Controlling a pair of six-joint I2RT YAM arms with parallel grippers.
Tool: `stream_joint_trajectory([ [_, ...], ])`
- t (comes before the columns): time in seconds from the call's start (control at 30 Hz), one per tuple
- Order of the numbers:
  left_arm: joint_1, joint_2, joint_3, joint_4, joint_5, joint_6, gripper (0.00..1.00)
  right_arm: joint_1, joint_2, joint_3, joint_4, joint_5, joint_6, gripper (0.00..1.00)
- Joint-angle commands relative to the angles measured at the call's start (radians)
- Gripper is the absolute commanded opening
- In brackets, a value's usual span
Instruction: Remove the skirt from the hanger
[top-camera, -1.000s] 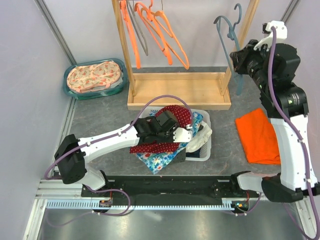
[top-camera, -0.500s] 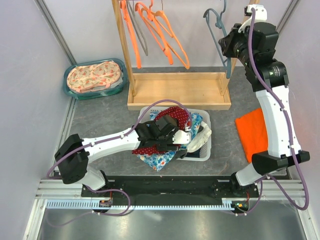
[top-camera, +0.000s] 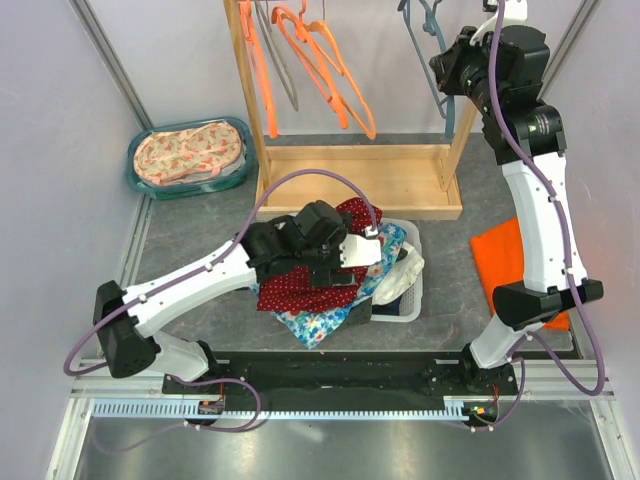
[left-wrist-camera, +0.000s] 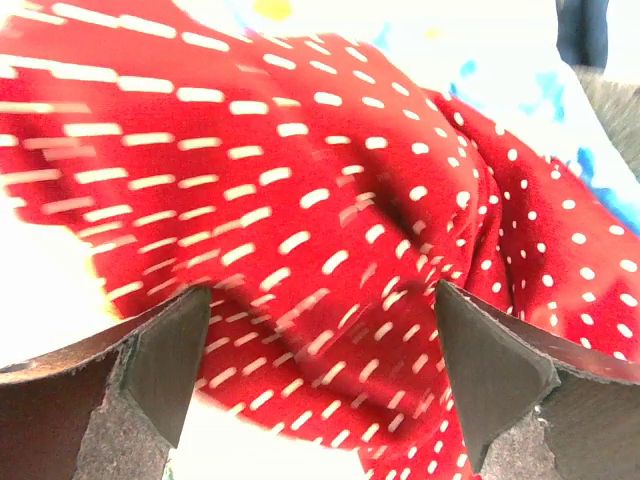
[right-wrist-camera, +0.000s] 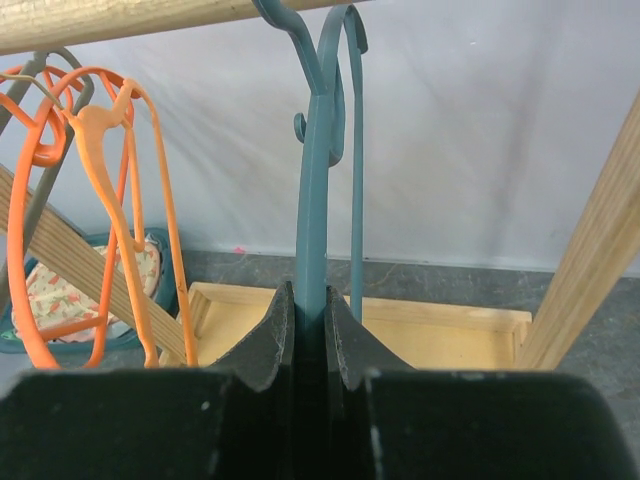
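The red polka-dot skirt (top-camera: 300, 290) (left-wrist-camera: 330, 200) lies piled on the clothes in the white basket (top-camera: 408, 298). My left gripper (top-camera: 362, 250) (left-wrist-camera: 320, 300) hovers just above it, open, with both dark fingers (left-wrist-camera: 160, 350) apart and only skirt fabric showing below the gap. The teal hanger (top-camera: 428, 22) (right-wrist-camera: 318, 150) is bare and held upright, high at the rack. My right gripper (top-camera: 447, 75) (right-wrist-camera: 307, 310) is shut on its stem. The hanger's hook is up at the wooden rail (right-wrist-camera: 130, 20).
A wooden rack (top-camera: 360, 182) stands at the back with several orange hangers (top-camera: 322, 70) and a grey one. A blue floral cloth (top-camera: 318, 322) spills over the basket's front. An orange cloth (top-camera: 505, 262) lies right. A teal tub (top-camera: 190, 155) of floral fabric sits back left.
My left gripper has opened and let go of the skirt, which now rests on the basket pile. My right arm has carried the teal hanger up and leftward to the rail.
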Motion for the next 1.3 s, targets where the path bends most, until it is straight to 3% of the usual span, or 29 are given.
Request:
stream_joint_trajectory([
  [0.0,-0.001,-0.041,0.112,-0.058,0.0,-0.022,1.0,0.001,0.035,0.077,0.063,-0.023,0.011,0.0],
  [0.47,0.002,-0.105,0.393,-0.043,-0.014,-0.077,1.0,0.001,0.186,0.124,0.208,-0.119,0.1,0.0],
  [0.67,0.07,-0.135,0.522,-0.048,-0.028,-0.077,1.0,0.001,0.222,0.106,0.234,-0.137,0.122,0.0],
  [0.97,0.195,-0.168,0.48,0.037,-0.05,-0.112,1.0,0.008,0.158,-0.084,0.234,-0.074,0.05,0.0],
  [1.27,0.241,-0.204,0.414,0.061,-0.04,-0.139,1.0,0.011,0.17,-0.07,0.212,-0.062,0.045,0.0],
])
